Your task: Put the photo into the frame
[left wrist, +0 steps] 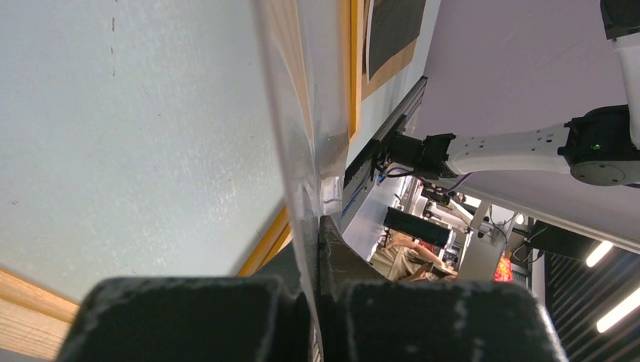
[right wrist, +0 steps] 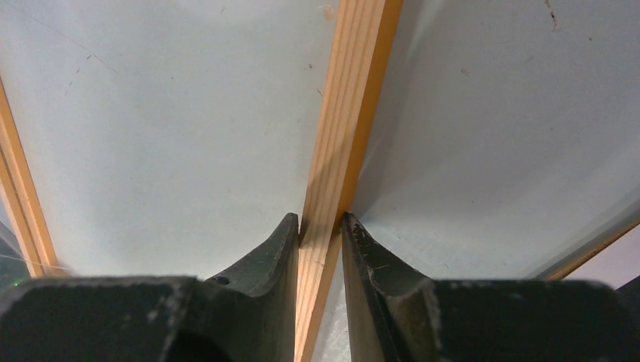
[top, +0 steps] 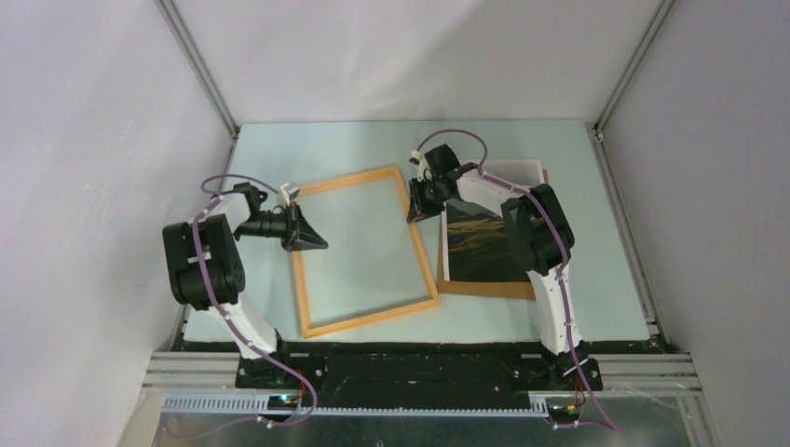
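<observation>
The frame [top: 373, 318], thin orange-tan wood around a clear pane, lies askew at mid-table. Only the right wrist view shows its grained rail [right wrist: 340, 136] clamped between the right gripper [right wrist: 321, 222] fingers. Only the left wrist view shows the left gripper [left wrist: 313, 256] pinched tight on the pane's thin edge.

From above, the left gripper [top: 315, 240] reaches in level at the left rail. The right gripper [top: 416, 207] bends down near the far right corner.

The photo [top: 480, 247], a dark landscape, lies face up on a brown backing board [top: 484, 289] just right of the frame, partly under the right arm.

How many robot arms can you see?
2. The left arm reaches the left edge of the frame; the right arm crosses over the photo, its claw clamped on the frame's right rail.
</observation>
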Controlling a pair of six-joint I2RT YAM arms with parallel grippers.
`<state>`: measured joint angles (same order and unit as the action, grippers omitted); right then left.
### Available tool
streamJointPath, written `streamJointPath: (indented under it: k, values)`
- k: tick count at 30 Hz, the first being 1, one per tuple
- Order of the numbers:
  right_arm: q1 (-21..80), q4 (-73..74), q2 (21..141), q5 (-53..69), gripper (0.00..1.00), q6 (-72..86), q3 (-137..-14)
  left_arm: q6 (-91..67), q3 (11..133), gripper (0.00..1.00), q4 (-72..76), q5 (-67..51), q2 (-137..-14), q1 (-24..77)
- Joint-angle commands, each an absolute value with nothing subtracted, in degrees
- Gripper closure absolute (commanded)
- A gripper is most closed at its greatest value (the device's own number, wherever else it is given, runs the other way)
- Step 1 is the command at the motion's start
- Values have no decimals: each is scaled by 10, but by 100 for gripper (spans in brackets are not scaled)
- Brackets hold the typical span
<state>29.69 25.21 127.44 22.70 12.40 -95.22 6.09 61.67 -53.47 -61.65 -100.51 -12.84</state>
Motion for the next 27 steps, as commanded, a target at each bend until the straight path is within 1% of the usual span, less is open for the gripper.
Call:
streamJointPath:
  k: [1,27]
  values:
    - [314,273,1301,206,97,108,-939,90,641,100,-568,-626,-1019,-112]
    - [318,274,1300,185,97,118,-937,72,664,99,-519,-525,-1025,-102]
